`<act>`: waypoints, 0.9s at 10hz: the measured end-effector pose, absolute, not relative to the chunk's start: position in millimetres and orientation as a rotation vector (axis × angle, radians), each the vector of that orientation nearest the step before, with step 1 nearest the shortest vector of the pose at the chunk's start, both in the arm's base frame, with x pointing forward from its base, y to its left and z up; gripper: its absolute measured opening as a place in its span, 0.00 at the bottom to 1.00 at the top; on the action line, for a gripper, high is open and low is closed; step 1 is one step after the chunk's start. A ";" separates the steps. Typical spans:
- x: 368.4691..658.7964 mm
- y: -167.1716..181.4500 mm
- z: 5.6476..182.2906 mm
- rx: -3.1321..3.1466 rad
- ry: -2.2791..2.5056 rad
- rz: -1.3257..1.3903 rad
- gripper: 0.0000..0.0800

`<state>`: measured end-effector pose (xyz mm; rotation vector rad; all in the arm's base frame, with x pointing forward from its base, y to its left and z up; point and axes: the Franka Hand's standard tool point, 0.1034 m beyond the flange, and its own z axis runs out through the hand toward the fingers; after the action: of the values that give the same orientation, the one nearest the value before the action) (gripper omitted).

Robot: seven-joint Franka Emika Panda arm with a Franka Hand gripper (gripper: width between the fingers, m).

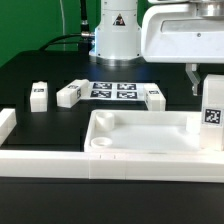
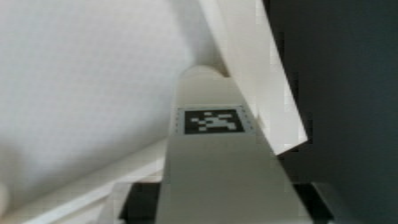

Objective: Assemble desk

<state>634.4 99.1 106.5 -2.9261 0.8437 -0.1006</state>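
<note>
The white desk tabletop [image 1: 140,138] lies rim up at the front of the table, with a round socket [image 1: 100,145] in its near corner on the exterior view's left. My gripper [image 1: 208,84] is shut on a white desk leg [image 1: 213,112] and holds it upright at the tabletop's corner on the exterior view's right. In the wrist view the leg [image 2: 217,150], with its tag, runs from my gripper [image 2: 228,206] down to a corner of the tabletop [image 2: 89,80]. Its lower end is hidden. Three loose legs [image 1: 38,95], [image 1: 68,94], [image 1: 154,97] lie behind the tabletop.
The marker board [image 1: 113,90] lies flat between the loose legs. The robot base [image 1: 117,35] stands at the back. A long white border rail [image 1: 40,158] runs along the front and turns up the exterior view's left side. The table is black.
</note>
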 end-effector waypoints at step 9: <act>633.5 102.0 105.8 -2.574 1.547 -0.025 0.38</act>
<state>633.5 102.0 105.8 -2.5737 1.5468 -0.0249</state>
